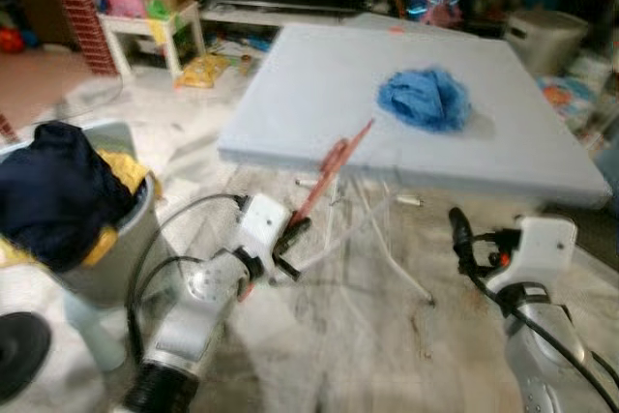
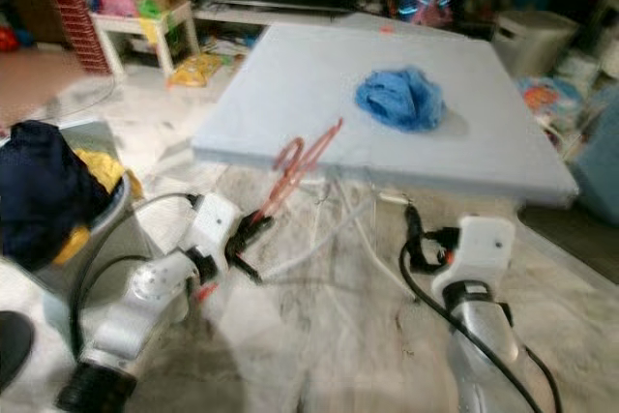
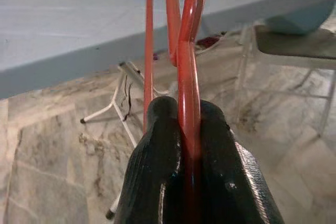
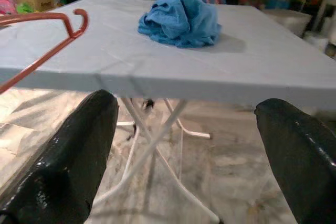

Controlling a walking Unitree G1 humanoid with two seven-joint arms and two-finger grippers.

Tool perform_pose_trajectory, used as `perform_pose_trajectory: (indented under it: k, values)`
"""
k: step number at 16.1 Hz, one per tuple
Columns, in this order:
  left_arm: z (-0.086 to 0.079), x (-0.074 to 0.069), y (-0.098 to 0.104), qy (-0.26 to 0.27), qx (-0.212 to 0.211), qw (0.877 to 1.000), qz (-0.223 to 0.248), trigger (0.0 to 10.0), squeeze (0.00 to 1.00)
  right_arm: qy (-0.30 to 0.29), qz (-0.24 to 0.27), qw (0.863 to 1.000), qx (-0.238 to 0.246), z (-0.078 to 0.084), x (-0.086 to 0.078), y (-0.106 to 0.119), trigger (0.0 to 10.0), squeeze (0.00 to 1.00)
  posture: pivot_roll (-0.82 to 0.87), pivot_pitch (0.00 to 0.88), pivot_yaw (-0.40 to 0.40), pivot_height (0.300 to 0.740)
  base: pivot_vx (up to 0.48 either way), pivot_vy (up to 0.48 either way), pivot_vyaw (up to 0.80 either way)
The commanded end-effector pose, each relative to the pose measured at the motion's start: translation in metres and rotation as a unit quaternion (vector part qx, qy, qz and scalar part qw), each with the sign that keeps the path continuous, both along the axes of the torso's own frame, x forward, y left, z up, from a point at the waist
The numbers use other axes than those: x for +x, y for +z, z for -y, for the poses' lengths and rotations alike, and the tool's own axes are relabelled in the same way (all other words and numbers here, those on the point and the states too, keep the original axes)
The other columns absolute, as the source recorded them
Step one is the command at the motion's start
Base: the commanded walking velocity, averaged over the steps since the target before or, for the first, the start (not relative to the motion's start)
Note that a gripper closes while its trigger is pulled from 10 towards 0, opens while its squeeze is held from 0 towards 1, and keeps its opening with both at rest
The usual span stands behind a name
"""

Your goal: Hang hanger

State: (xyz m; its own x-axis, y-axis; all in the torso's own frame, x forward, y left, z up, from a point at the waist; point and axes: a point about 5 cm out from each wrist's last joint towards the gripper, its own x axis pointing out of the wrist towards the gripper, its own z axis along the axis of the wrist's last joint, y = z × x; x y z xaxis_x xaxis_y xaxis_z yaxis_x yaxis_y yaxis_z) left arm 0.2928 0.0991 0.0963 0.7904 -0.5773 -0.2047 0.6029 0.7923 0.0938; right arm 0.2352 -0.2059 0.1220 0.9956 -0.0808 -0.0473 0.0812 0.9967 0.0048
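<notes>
left tool (image 1: 288,244) pinching red hanger (image 1: 334,163) – hook at table (image 1: 319,84) edge | right tool (image 4: 184,145) spread (below edge)

Hanger (image 3: 189,77): lower end hidden between fingers (image 3: 157,171), top cut by frame edge. Both eye views blurred. Background clutter indistinct.

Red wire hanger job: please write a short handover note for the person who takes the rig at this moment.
Left end effector: shut on the thin red wire hanger, low before the table's near edge, hook end reaching over the pale blue folding table.
Right end effector: open, holding nothing, low before the table.
A crumpled blue cloth lies on the tabletop.
Done: hanger is grasped.
Left: hang it; no rail or rack can be made out.
</notes>
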Motion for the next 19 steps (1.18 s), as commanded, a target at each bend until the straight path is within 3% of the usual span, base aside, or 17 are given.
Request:
perform_pose_trajectory:
  k: [1,3,6,8,10,11,14,15,17,19]
  values:
    - [0.001,0.003,0.010,0.001,-0.003,1.000,0.024,10.0,0.00,-0.009,0.018,1.000,-0.008,0.005,-0.001,0.011,10.0,0.00,0.04,0.000,-0.048,0.740,0.000,0.000,0.00]
    - [0.003,0.003,0.006,0.009,-0.002,1.000,0.017,10.0,0.00,-0.013,0.015,1.000,-0.012,0.008,-0.004,0.011,10.0,0.00,0.04,0.000,-0.050,0.740,0.000,0.000,0.00]
    - [0.006,-0.003,-0.005,-0.030,-0.002,0.999,-0.028,10.0,0.00,-0.007,0.015,0.999,-0.031,0.013,-0.005,0.015,10.0,0.00,0.03,0.000,-0.061,0.740,0.000,0.000,0.00]
    - [0.007,-0.009,-0.006,-0.092,-0.007,0.995,-0.045,10.0,0.00,0.012,0.012,0.998,-0.064,0.018,-0.004,0.018,10.0,0.00,0.03,0.000,-0.063,0.740,0.000,0.000,0.00]
    - [0.006,-0.018,-0.007,-0.209,0.012,0.974,-0.086,10.0,0.00,0.080,0.003,0.986,-0.148,0.028,-0.002,0.026,10.0,0.00,0.03,0.000,-0.057,0.740,0.000,0.000,0.00]
    - [0.004,-0.020,-0.006,-0.242,0.023,0.965,-0.092,10.0,0.00,0.108,-0.004,0.979,-0.171,0.032,-0.004,0.028,10.0,0.00,0.02,0.000,-0.056,0.740,0.000,0.000,0.00]
    - [-0.002,-0.023,-0.003,-0.331,0.048,0.937,-0.102,10.0,0.00,0.212,-0.047,0.949,-0.229,0.036,-0.012,0.026,10.0,0.00,0.02,0.000,-0.056,0.740,0.000,0.000,0.00]
    - [-0.004,-0.022,-0.002,-0.351,0.057,0.929,-0.105,10.0,0.00,0.269,-0.074,0.926,-0.254,0.034,-0.018,0.024,10.0,0.00,0.01,0.000,-0.053,0.740,0.000,0.000,0.00]
    - [-0.006,-0.020,-0.001,-0.365,0.066,0.923,-0.102,10.0,0.00,0.335,-0.118,0.893,-0.275,0.034,-0.029,0.021,10.0,0.00,0.01,0.000,-0.053,0.740,0.000,0.000,0.00]
    - [-0.005,-0.023,0.000,-0.391,0.062,0.912,-0.105,10.0,0.00,0.383,-0.156,0.869,-0.271,0.036,-0.035,0.019,10.0,0.00,0.01,0.000,-0.045,0.740,0.000,0.000,0.00]
